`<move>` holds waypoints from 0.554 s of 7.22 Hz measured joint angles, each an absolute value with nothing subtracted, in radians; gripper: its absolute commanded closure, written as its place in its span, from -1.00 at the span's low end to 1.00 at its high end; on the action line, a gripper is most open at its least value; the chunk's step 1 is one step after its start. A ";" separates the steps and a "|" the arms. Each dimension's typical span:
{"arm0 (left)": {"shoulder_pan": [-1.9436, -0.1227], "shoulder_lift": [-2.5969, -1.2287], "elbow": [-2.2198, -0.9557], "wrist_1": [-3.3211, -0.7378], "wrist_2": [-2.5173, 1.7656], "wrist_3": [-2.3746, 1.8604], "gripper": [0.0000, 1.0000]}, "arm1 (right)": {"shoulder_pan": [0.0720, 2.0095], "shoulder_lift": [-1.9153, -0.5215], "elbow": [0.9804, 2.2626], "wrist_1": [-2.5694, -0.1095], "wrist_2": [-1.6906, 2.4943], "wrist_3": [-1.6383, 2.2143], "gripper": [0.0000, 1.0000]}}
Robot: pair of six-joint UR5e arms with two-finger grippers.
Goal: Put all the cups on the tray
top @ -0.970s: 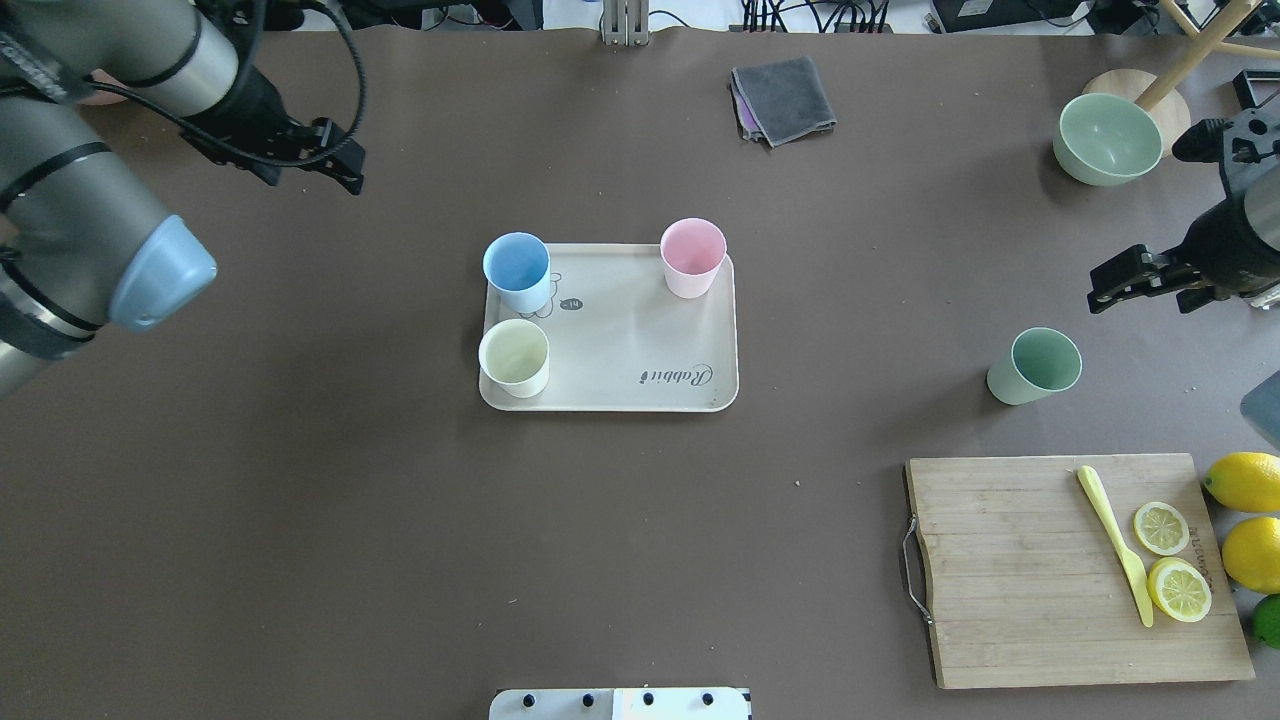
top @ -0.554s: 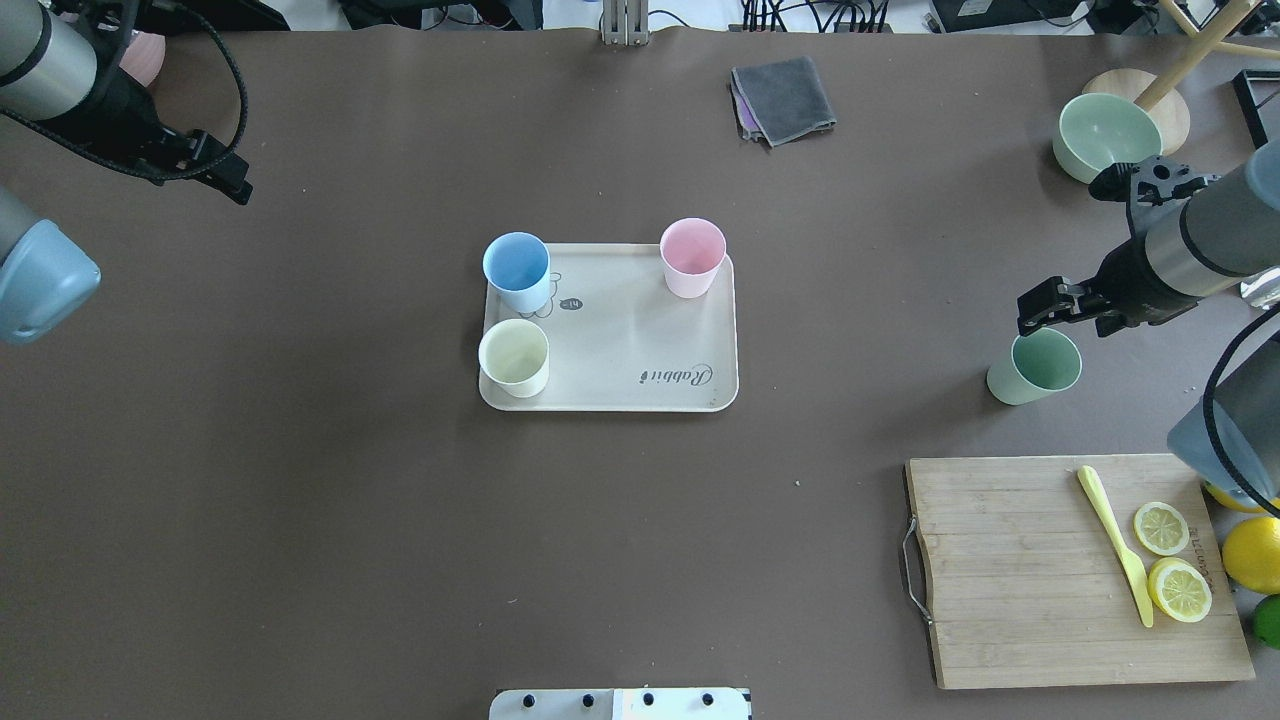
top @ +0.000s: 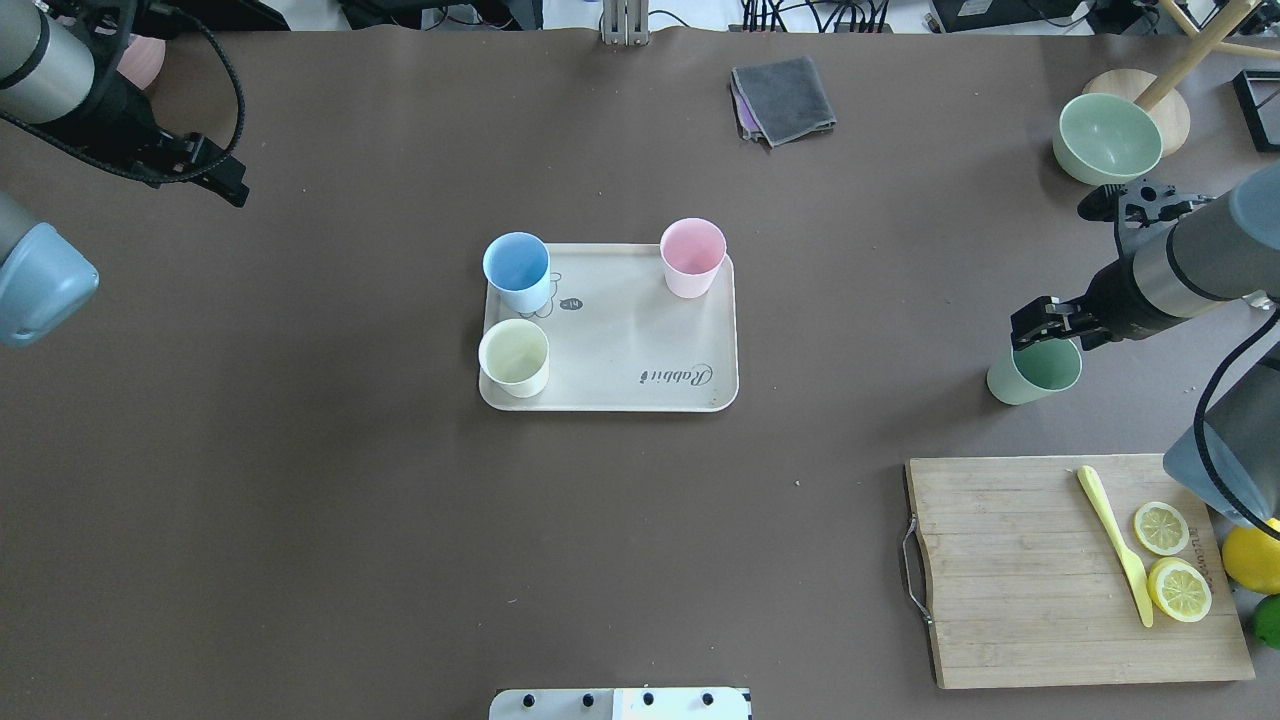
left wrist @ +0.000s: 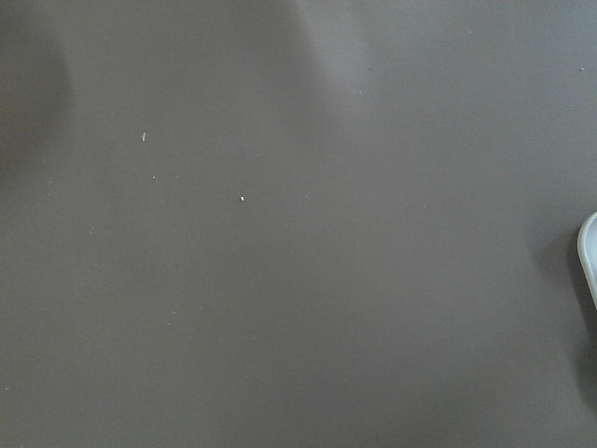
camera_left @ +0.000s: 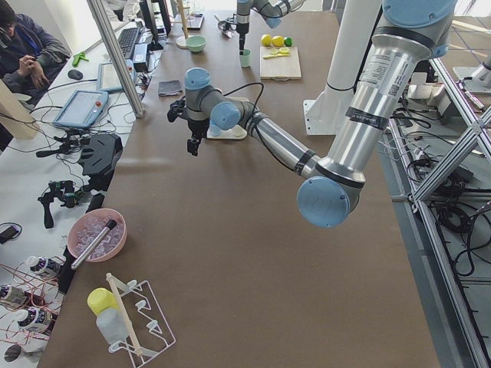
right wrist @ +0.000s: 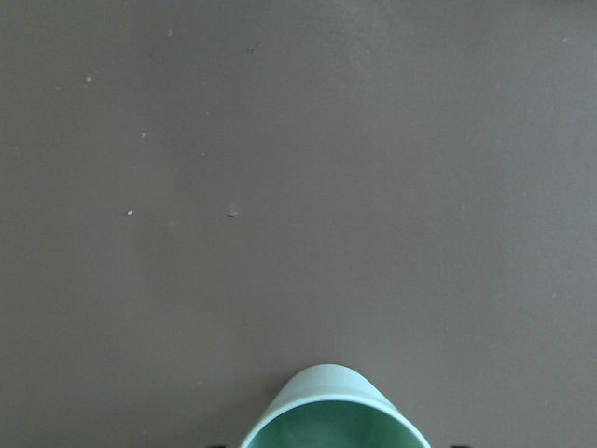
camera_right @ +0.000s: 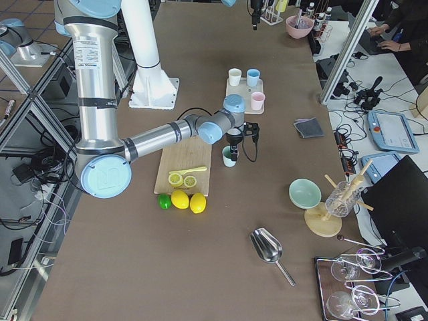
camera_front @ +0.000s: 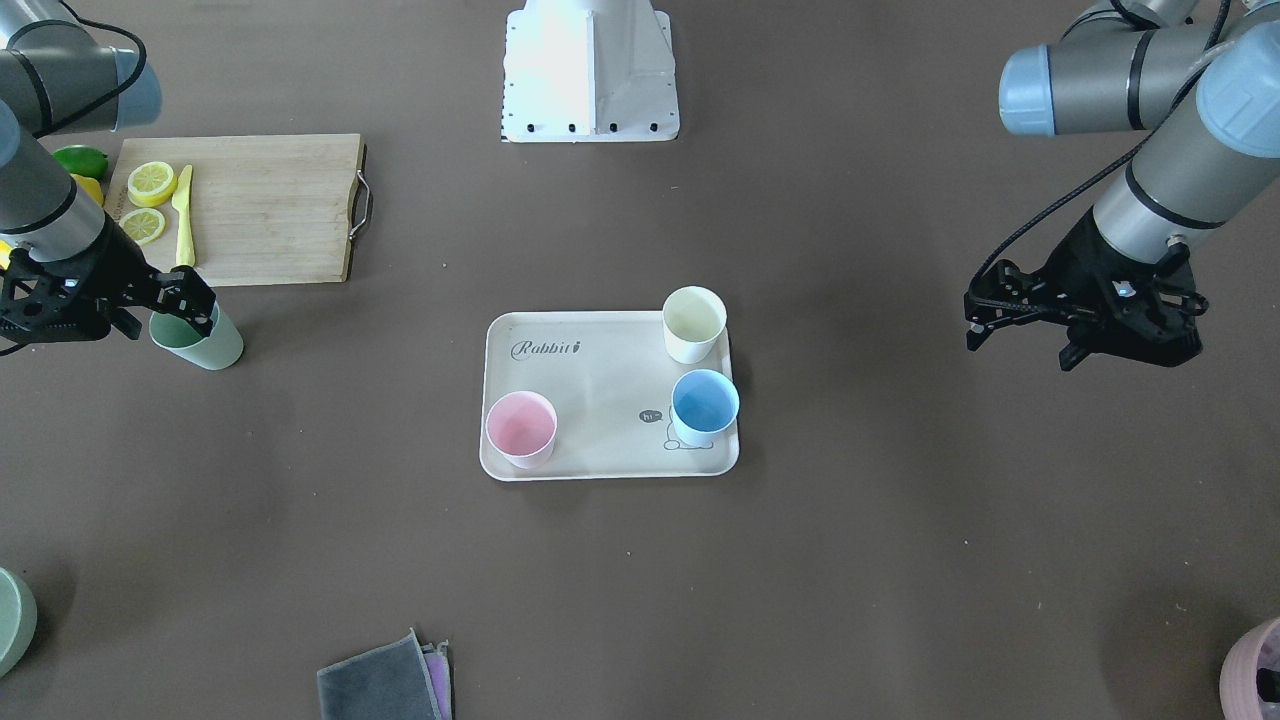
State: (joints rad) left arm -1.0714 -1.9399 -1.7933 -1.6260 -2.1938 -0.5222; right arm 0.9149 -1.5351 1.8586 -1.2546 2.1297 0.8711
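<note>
The beige "Rabbit" tray [top: 640, 320] lies mid-table and also shows in the front view [camera_front: 600, 400]. The light blue cup [top: 517, 270], the pink cup [top: 692, 256] and the cream-white cup [top: 514, 357] stand upright on it. The sage green cup [top: 1035, 372] stands on the table far to the right, off the tray. My right gripper [top: 1036, 335] is open over this cup's far rim, and the right wrist view shows the cup [right wrist: 331, 415] between the finger tips. My left gripper [top: 225, 185] is open and empty at the far left.
A wooden cutting board [top: 1030, 580] with lemon slices and a yellow knife lies near the green cup. A pale green bowl [top: 1108, 138] stands beyond my right gripper. A grey cloth [top: 783, 98] lies at the far edge. A mauve pot [camera_front: 1255, 670] sits at the far left corner.
My right gripper has moved left and down onto the green cup. My left arm has pulled back to the far left. The cups have not moved.
</note>
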 measured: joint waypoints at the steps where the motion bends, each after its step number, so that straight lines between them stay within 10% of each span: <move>1: -1.071 -1.940 -1.793 -1.626 -2.193 -0.524 -0.96 | 0.931 -1.542 1.867 -1.255 2.149 0.866 -0.69; 4: -1.069 -1.937 -1.793 -1.626 -2.192 -0.525 -0.96 | 0.938 -1.591 1.868 -1.250 2.142 0.845 -0.61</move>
State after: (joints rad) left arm -1.0695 -1.9375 -1.7932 -1.6265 -2.1921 -0.5246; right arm 0.9380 -1.5913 1.8676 -1.2503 2.1423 0.8446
